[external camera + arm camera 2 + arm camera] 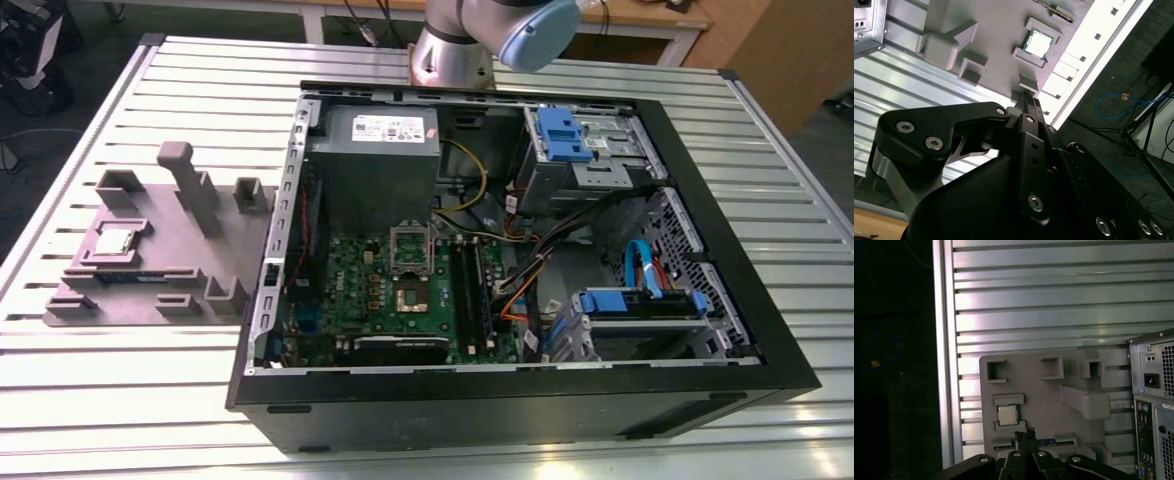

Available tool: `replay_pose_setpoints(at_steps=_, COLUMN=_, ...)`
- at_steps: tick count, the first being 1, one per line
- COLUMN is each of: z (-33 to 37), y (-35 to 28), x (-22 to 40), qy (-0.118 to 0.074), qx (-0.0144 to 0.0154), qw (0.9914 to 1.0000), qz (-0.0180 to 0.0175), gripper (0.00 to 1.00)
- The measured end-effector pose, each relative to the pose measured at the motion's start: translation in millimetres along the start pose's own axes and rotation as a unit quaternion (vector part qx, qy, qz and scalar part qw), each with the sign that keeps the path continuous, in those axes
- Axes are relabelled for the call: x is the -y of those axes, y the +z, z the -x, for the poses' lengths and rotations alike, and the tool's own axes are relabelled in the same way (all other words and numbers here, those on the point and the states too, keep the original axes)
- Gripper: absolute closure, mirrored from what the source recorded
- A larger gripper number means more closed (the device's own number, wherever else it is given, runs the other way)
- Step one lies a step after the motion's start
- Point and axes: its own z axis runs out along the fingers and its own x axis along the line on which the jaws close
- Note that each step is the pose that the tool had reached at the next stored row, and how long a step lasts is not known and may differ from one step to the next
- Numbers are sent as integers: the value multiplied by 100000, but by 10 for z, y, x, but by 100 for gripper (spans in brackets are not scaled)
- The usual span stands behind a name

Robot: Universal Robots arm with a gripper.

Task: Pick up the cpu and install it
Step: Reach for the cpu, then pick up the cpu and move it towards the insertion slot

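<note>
Gripper (1024, 436) up front, fingertips pinched together on nothing, hovering clear of the grey fixture tray (1054, 390). In the tray, the cpu (1007, 415) lies flat in a square walled pocket, probably so it can't slide, with its shiny metal lid up and untouched. The tray looks like matte moulded plastic with blocky nests. Under the tray is the ribbed aluminium table (1054, 300). Beside the tray stands the open computer case (534, 410), its socket (408, 262) unfilled.

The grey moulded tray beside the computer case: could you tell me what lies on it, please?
The small square silver-topped cpu lies flat in a framed recess of the grey tray. In the first wrist view the black gripper covers part of one edge slot.
</note>
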Motion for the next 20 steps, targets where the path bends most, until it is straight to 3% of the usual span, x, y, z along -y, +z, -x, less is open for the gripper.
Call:
replay_pose_setpoints(at_steps=8, z=-104, y=1, x=8, qy=0, qx=-2, qw=100000, qz=-1, gripper=89)
replay_pose_setpoints(at_steps=20, z=-108, y=1, x=8, qy=-1, qx=1, qw=100000, qz=2, gripper=89)
